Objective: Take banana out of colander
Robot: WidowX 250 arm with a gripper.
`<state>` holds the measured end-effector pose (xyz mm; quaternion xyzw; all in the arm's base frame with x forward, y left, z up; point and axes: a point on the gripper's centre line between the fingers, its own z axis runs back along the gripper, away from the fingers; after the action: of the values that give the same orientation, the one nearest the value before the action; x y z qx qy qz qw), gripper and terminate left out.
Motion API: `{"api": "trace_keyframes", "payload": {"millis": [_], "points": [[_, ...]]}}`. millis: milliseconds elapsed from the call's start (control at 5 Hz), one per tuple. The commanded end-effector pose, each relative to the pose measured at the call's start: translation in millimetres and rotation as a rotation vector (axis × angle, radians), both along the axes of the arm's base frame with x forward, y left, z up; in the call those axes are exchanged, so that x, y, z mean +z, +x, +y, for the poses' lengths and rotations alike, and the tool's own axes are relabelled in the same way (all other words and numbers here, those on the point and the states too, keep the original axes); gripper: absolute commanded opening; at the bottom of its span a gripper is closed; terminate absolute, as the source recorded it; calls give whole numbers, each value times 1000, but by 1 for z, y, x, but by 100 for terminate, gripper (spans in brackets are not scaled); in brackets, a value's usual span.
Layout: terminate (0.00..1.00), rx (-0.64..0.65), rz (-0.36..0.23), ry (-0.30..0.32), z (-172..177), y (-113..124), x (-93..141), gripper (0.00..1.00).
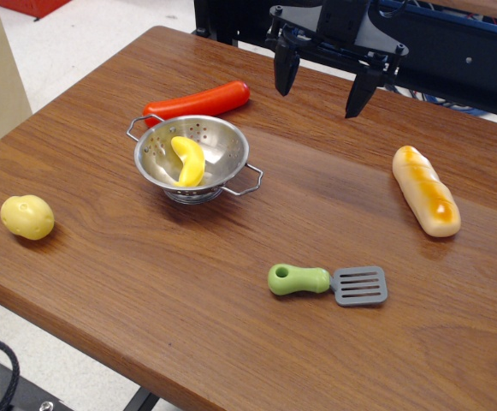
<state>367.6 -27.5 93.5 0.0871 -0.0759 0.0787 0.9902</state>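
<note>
Above the desk's far edge: gripper [323,89] hangs open, empty | banana [187,160] lies inside colander [222,147], down-left of gripper, well apart | long axis runs roughly near-to-far, curved

Robot gripper [323,84]: matte black body with a wide horizontal crossbar and two tapering black fingers [285,70]. Small pale screw heads mark the housing; blue cabling runs behind it.
</note>
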Motion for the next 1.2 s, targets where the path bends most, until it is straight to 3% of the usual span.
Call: {"api": "trace_keyframes", "payload": {"millis": [0,200,400,800,1000], "points": [[0,0,0,0,0,0,0,100],[0,-10,-13,-22,16,-16,4,100],[0,15,13,-25,34,-28,11,100],[0,14,-30,-27,88,-69,2,100],[0,-8,-38,-15,101,-74,-7,100]]}}
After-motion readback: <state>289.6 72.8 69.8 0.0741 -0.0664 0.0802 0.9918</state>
